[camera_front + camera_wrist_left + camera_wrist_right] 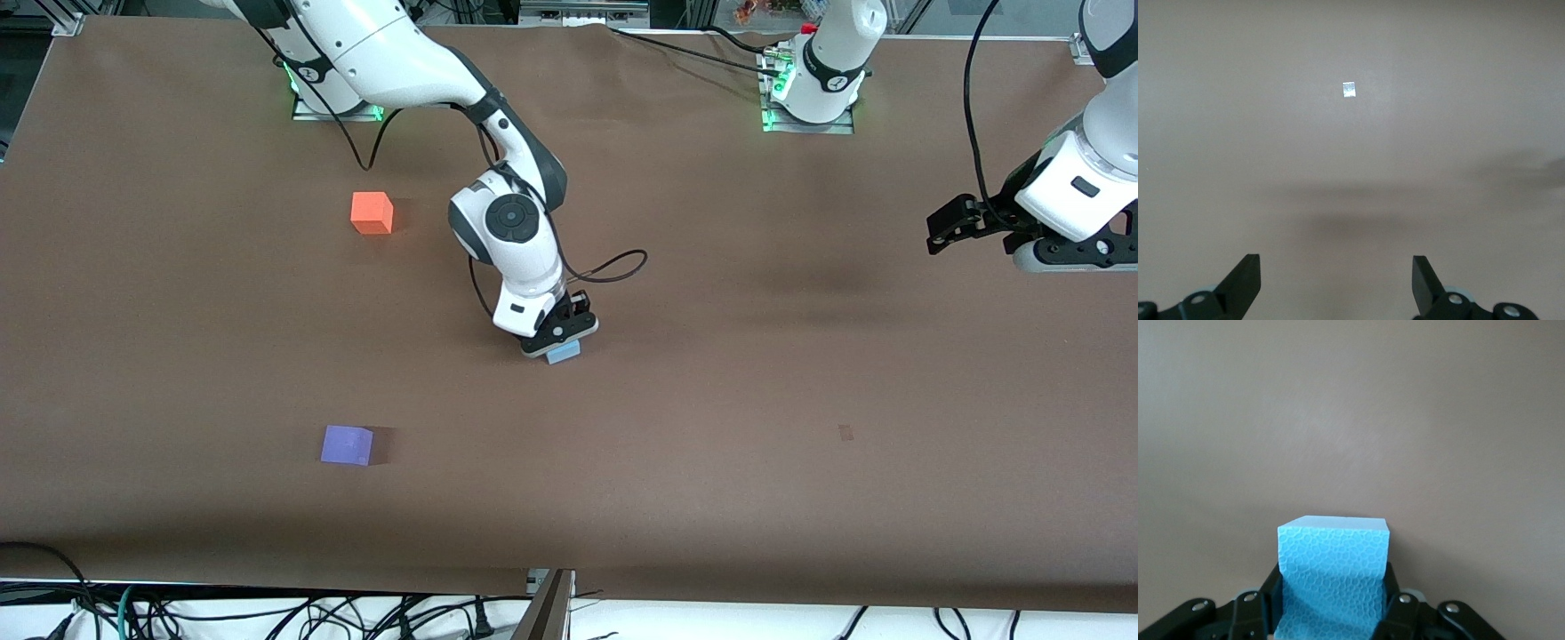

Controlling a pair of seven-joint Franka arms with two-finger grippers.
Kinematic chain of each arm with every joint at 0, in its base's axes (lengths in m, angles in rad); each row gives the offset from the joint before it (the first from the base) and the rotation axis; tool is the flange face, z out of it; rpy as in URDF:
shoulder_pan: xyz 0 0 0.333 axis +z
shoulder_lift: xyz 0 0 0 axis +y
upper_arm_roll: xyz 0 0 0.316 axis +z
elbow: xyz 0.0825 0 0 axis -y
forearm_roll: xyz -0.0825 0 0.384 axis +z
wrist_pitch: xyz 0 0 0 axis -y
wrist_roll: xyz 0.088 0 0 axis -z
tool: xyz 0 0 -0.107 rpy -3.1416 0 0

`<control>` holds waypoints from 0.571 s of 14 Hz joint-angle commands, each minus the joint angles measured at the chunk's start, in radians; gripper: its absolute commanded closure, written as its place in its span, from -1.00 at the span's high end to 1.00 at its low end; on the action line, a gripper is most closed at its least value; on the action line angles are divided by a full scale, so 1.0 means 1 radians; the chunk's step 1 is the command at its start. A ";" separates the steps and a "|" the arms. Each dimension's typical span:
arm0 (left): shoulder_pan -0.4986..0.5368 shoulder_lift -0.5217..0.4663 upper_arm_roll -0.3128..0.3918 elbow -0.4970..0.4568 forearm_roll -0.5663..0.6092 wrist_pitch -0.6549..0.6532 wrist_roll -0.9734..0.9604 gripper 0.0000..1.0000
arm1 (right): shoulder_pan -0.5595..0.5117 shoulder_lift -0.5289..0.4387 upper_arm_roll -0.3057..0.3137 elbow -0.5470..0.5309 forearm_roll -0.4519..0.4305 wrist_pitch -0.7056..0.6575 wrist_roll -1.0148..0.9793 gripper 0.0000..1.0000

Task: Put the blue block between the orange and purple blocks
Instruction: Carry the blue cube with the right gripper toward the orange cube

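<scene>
the right gripper (560,342) is down at the brown table (756,373), near the middle of it, and its fingers (1395,607) are clamped on the two sides of the blue block (564,352). in the right wrist view the block (1333,577) sits squarely between the black fingers, its pebbled face turned to the camera and its top face showing. in the front view only a corner of the block peeks out beneath the gripper, low against the table; whether it rests on the surface or is just lifted off i cannot tell

the orange block (372,212) lies toward the right arm's end of the table, farther from the front camera than the blue block. the purple block (347,444) lies nearer to the front camera, also toward the right arm's end. both are well apart from the blue block

the left gripper (956,227) waits up over the left arm's end of the table, its fingers (1245,283) spread wide with nothing between them
</scene>
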 commanded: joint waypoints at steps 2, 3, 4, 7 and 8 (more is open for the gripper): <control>-0.008 0.004 0.004 0.038 -0.004 -0.029 0.018 1.00 | -0.079 -0.133 -0.056 -0.018 0.039 -0.232 -0.007 -0.60; -0.007 0.004 0.005 0.044 -0.007 -0.029 0.018 1.00 | -0.103 -0.150 -0.069 -0.021 0.042 -0.292 -0.036 -0.60; -0.002 0.007 0.007 0.058 -0.012 -0.027 0.017 1.00 | -0.134 -0.171 -0.078 -0.037 0.047 -0.340 -0.058 -0.60; 0.005 0.013 0.012 0.094 -0.020 -0.027 0.018 1.00 | -0.217 -0.237 -0.080 -0.138 0.047 -0.377 -0.079 -0.60; 0.005 0.015 0.012 0.094 -0.020 -0.027 0.018 1.00 | -0.238 -0.263 -0.080 -0.190 0.047 -0.375 -0.107 -0.60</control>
